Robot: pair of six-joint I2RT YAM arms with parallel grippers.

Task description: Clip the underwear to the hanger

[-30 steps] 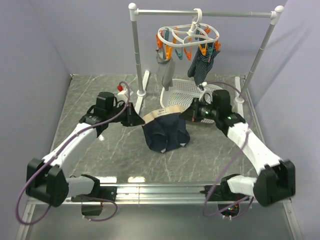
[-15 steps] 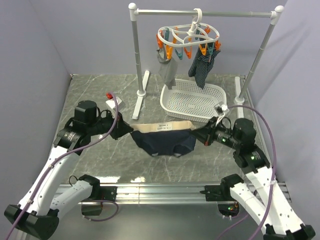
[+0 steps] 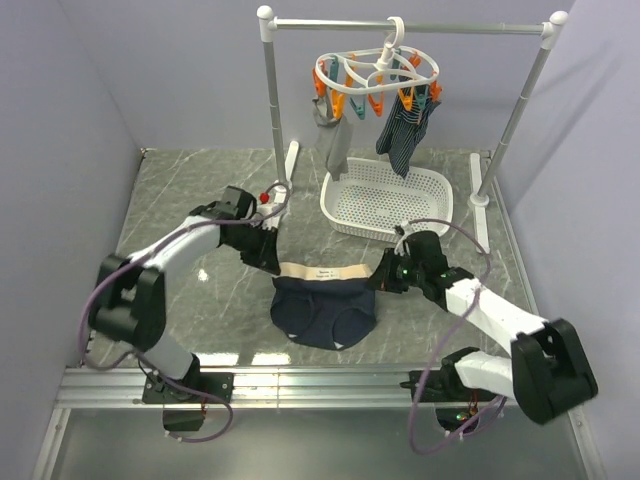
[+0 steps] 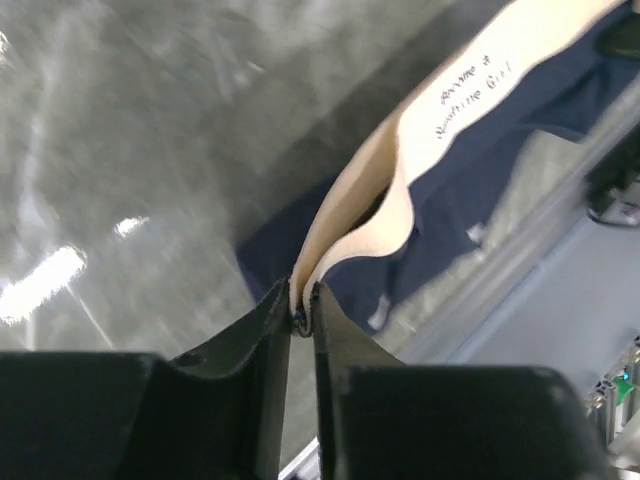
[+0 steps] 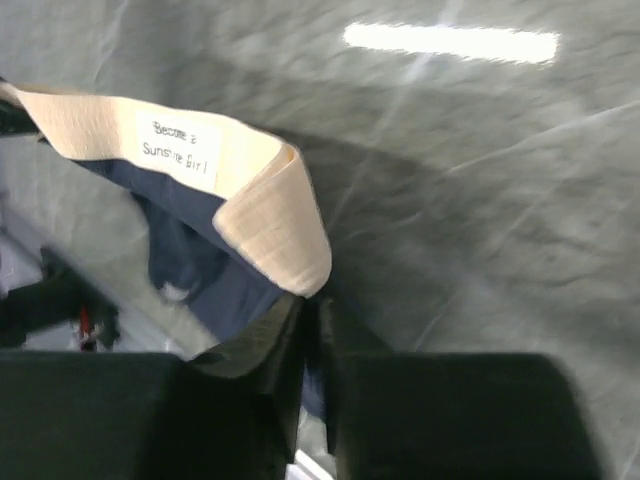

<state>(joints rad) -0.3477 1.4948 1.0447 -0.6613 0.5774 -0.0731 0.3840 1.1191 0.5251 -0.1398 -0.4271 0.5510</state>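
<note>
We have brought our left gripper point(image 3: 272, 262) and right gripper point(image 3: 378, 278) lower than a moment ago, each pinching one waistband end, so the underwear point(image 3: 322, 305) lies spread at centre frame, low on the worktop point(image 3: 200, 300), still well apart from the hanger point(image 3: 375, 75) at upper centre.

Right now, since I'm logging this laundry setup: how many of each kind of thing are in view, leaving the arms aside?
underwear: 1
grey sock: 1
navy pinstriped cloth: 1
white basket: 1
clip hanger: 1
rail stand: 1
Total: 6
</note>
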